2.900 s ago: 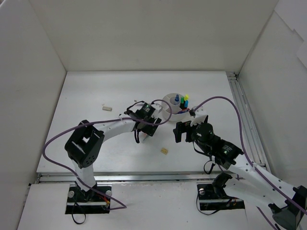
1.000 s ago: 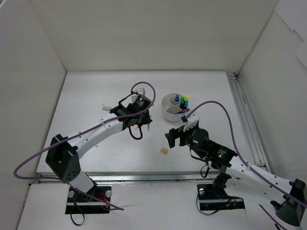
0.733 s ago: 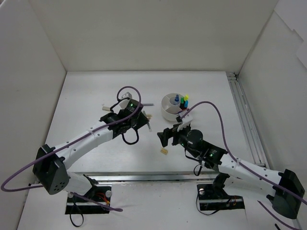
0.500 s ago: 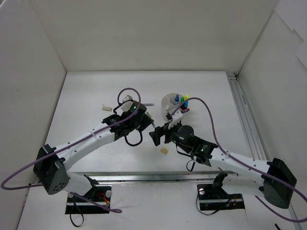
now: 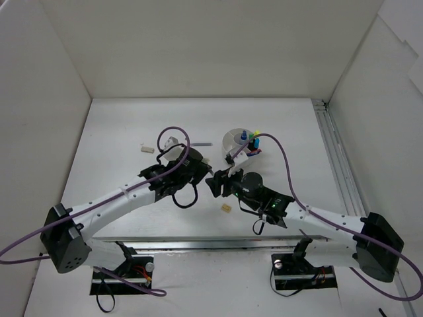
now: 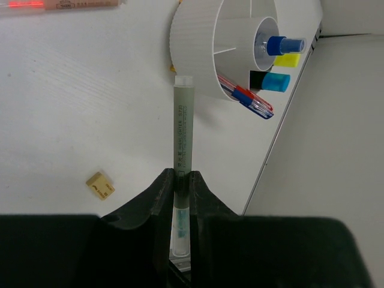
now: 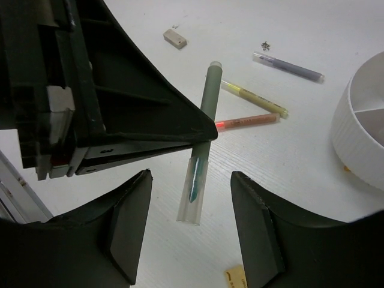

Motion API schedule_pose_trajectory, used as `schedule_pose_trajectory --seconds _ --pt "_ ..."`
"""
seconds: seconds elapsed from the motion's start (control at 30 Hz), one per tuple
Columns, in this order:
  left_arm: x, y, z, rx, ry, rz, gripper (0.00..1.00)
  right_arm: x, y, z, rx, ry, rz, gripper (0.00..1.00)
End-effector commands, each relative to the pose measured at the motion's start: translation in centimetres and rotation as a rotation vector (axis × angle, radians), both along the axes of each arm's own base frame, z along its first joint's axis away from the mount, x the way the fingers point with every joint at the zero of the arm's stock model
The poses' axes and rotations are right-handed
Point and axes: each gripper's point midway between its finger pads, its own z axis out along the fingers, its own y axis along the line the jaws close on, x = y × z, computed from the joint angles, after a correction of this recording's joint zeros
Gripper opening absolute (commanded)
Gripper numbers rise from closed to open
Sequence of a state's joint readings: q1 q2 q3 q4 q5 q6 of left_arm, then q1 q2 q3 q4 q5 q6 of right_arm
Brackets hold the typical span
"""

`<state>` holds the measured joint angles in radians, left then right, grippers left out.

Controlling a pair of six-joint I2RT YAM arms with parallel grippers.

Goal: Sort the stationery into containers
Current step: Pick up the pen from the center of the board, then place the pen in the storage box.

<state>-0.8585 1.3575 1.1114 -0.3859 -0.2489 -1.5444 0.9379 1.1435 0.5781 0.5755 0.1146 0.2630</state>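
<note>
Gripping a grey-green pen [image 6: 182,129] near its clear end, the left hand [image 6: 182,180] points it toward the right hand. The right hand [image 7: 191,180] is half open, near that clear end.

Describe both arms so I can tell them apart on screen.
Identical: left arm and right arm have white tubular links, black joints and bases, a looping purple cable each. Left hand and right hand have matte black wedge fingers.
</note>
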Motion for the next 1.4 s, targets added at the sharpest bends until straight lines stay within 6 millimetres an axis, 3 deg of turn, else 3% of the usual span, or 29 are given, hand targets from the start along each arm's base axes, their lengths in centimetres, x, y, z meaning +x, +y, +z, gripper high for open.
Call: schedule_pose_trajectory --seconds 0.0,0.17,0.27,0.37,0.5,0.57,0.6,0.63,0.67,0.73,0.8,0.97,1.0,1.1,1.17,1.2,1.23,1.3,1.37 --pt "0.5 -0.1 3.7 -0.101 -0.091 0.044 0.00 1.0 1.4 4.5 0.120 -0.069 -0.008 0.52" --pt "0.4 0.0 3.9 -0.095 -0.108 0.048 0.00 1.0 1.5 4.3 0.118 -0.063 -0.013 0.45" --pt "0.5 0.2 3.8 -0.087 -0.113 0.053 0.00 1.0 1.3 4.9 0.128 -0.076 -0.019 0.29" --pt "0.3 -0.3 3.8 -0.080 -0.119 0.027 0.00 0.6 1.2 5.3 0.124 -0.096 0.003 0.00" --pt "0.4 -1.0 4.3 -0.028 -0.159 -0.044 0.03 0.2 0.6 6.5 0.141 -0.116 0.003 0.00" --pt "0.6 -0.8 4.8 0.001 -0.193 -0.063 0.20 0.2 -0.1 6.3 0.101 -0.105 -0.019 0.00" --pt "0.6 -0.5 5.1 0.036 -0.223 -0.082 0.41 0.2 -0.8 6.7 0.088 -0.103 -0.036 0.00" --pt "0.8 0.0 5.3 0.061 -0.237 -0.075 0.52 0.2 -1.8 5.5 0.020 -0.068 -0.071 0.00" --pt "0.7 0.5 5.4 0.080 -0.247 -0.071 0.64 0.4 -2.3 6.1 0.005 -0.067 -0.094 0.00" --pt "0.7 1.7 5.2 0.138 -0.262 -0.060 0.74 0.6 -4.4 5.3 -0.089 -0.055 -0.161 0.00" --pt "0.4 2.7 5.3 0.160 -0.275 -0.054 0.80 1.1 -6.0 5.9 -0.120 -0.068 -0.220 0.00" --pt "0.5 7.2 5.6 0.294 -0.304 -0.006 1.00 2.4 -9.7 5.9 -0.296 -0.014 -0.251 0.00" --pt "0.5 8.1 5.4 0.324 -0.306 0.003 0.99 2.7 -10.3 5.1 -0.367 0.005 -0.250 0.00" --pt "1.1 11.3 5.3 0.470 -0.337 0.003 0.99 3.0 -11.0 5.6 -0.488 0.082 -0.184 0.00" --pt "1.2 12.3 4.9 0.565 -0.350 -0.057 0.99 3.8 -11.5 5.7 -0.574 0.081 -0.144 0.00" --pt "1.4 13.0 4.7 0.593 -0.348 -0.060 0.99 4.1 -11.5 4.6 -0.618 0.118 -0.117 0.00" --pt "1.5 13.2 4.4 0.615 -0.342 -0.073 0.99 4.7 -11.3 5.7 -0.619 0.105 -0.108 0.00" --pt "1.5 13.5 3.6 0.663 -0.332 -0.111 0.99 6.1 -11.1 5.0 -0.680 0.127 -0.073 0.00" --pt "1.9 14.0 3.1 0.703 -0.329 -0.141 0.99 6.6 -10.6 6.1 -0.718 0.132 -0.015 0.00"
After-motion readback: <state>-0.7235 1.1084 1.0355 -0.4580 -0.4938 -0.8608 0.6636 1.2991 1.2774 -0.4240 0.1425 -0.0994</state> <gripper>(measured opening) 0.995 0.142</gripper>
